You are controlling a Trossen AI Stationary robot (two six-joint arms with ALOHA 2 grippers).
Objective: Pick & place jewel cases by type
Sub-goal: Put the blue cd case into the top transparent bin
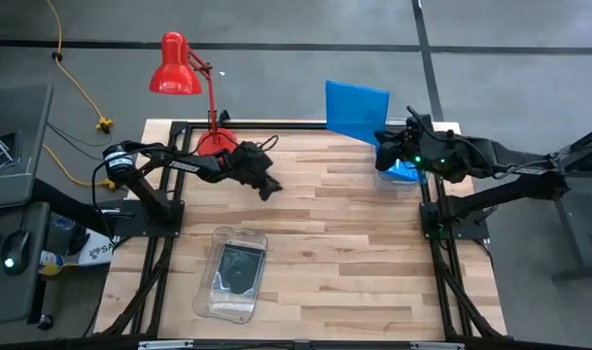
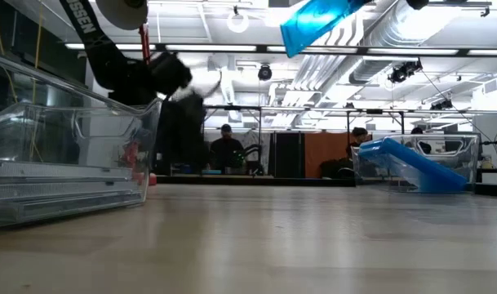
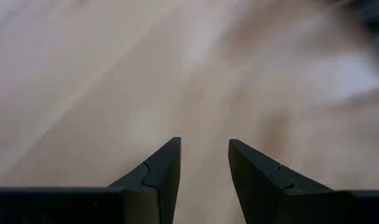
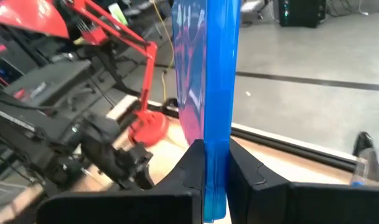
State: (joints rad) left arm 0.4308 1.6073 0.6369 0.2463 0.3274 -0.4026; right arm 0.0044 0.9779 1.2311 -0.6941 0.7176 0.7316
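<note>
A bright blue jewel case [image 4: 208,93] is clamped edge-on between the fingers of the right tool [image 4: 215,177] and held aloft over the worktop's [image 1: 354,243] far right corner, above a clear bin [image 2: 411,167] in which another blue case [image 2: 419,167] lies slanted. The left tool [image 3: 205,168] is held narrowly parted and empty above bare wood near the red lamp [image 1: 184,73]. A dark case [image 1: 239,269] is seen in a second bin [image 1: 203,292] near the front.

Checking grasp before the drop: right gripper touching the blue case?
Touching. In the right wrist view both fingers press flat against the blue jewel case, no gap; the right gripper holds it raised.
</note>
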